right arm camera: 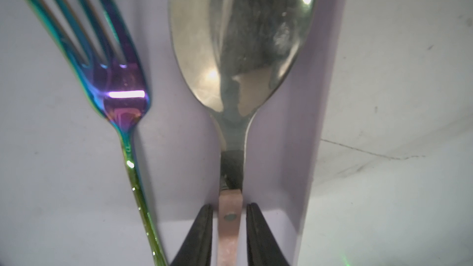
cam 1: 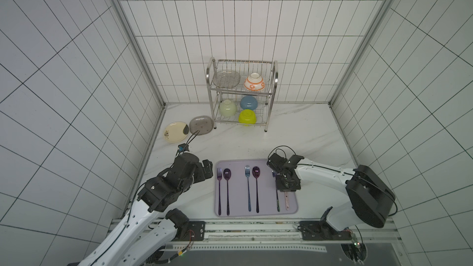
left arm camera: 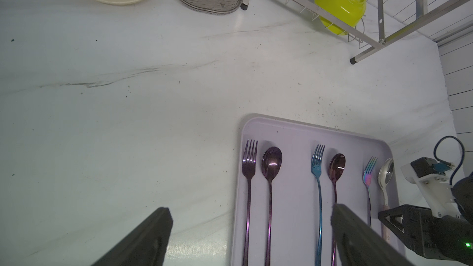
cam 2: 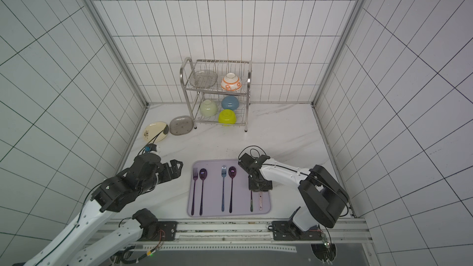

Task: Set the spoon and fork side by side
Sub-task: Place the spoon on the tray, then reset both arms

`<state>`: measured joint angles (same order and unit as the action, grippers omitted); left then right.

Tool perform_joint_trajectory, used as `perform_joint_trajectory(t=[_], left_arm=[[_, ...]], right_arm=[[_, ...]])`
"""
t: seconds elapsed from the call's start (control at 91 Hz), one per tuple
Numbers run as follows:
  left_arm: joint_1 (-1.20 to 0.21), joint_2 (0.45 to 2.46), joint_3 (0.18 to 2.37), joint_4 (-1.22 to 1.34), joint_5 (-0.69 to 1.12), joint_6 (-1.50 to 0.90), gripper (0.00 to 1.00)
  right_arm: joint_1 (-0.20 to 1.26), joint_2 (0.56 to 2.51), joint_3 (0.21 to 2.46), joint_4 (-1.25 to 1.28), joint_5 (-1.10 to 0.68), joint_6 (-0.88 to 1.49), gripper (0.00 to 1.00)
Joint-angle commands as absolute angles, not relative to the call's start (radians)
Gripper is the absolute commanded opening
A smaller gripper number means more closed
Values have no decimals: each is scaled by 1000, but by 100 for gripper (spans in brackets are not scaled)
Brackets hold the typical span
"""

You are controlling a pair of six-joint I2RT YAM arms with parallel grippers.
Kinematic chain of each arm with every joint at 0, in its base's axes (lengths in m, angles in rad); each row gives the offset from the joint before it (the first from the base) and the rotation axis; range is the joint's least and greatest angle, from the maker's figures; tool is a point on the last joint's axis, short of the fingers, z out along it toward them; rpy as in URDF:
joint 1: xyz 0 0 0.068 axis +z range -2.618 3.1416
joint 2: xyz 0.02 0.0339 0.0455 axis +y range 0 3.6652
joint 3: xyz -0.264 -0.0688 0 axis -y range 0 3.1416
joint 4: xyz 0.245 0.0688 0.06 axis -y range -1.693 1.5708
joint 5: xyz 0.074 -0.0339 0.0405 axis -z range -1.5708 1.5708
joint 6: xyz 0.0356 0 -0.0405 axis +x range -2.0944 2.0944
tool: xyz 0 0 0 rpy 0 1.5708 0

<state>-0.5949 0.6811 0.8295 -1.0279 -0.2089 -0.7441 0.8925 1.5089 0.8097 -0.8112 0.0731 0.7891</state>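
Note:
A silver spoon (right arm camera: pixel 240 34) with a pink handle lies on the lilac tray (cam 1: pixel 236 200) at its right side. A rainbow fork (right arm camera: pixel 112 80) lies parallel just left of it. My right gripper (right arm camera: pixel 229 204) straddles the spoon's handle, open, with a thin gap on each side. In a top view only the handle ends of this spoon (cam 1: pixel 287 202) and fork (cam 1: pixel 277 200) show below the right gripper (cam 1: pixel 286 188). My left gripper (left arm camera: pixel 250 213) hovers wide open at the tray's left edge, holding nothing. The left wrist view shows the spoon (left arm camera: pixel 386 175) and fork (left arm camera: pixel 368 175) together.
Two more fork-and-spoon pairs lie on the tray: a purple fork (cam 1: pixel 219 175) with a purple spoon (cam 1: pixel 227 175), a blue fork (cam 1: pixel 247 172) with a purple spoon (cam 1: pixel 256 172). A metal dish rack (cam 1: pixel 242 93) with bowls stands behind. Two plates (cam 1: pixel 175 131) lie back left.

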Motion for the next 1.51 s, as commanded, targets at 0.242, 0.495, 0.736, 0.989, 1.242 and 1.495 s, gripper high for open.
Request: perform_joint_trajectory(t=[0.242, 0.495, 0.736, 0.989, 1.242, 1.495], left_arm=[[-597, 681, 817, -1004, -222, -746, 98], [-593, 730, 838, -898, -240, -659, 98], [-545, 901, 923, -732, -382, -533, 99], [-240, 1055, 808, -276, -315, -258, 98], [67, 1221, 586, 174, -132, -263, 98], [72, 1376, 477, 526, -92, -177, 98]], right_arm=[[888, 1429, 946, -954, 156, 696, 44], [672, 1297, 1092, -986, 86, 466, 73], [287, 1279, 1220, -842, -25, 186, 99], [-42, 1203, 790, 21, -181, 160, 99], [-62, 1326, 551, 473, -38, 56, 99], [-49, 1502, 439, 758, 9, 55, 99]])
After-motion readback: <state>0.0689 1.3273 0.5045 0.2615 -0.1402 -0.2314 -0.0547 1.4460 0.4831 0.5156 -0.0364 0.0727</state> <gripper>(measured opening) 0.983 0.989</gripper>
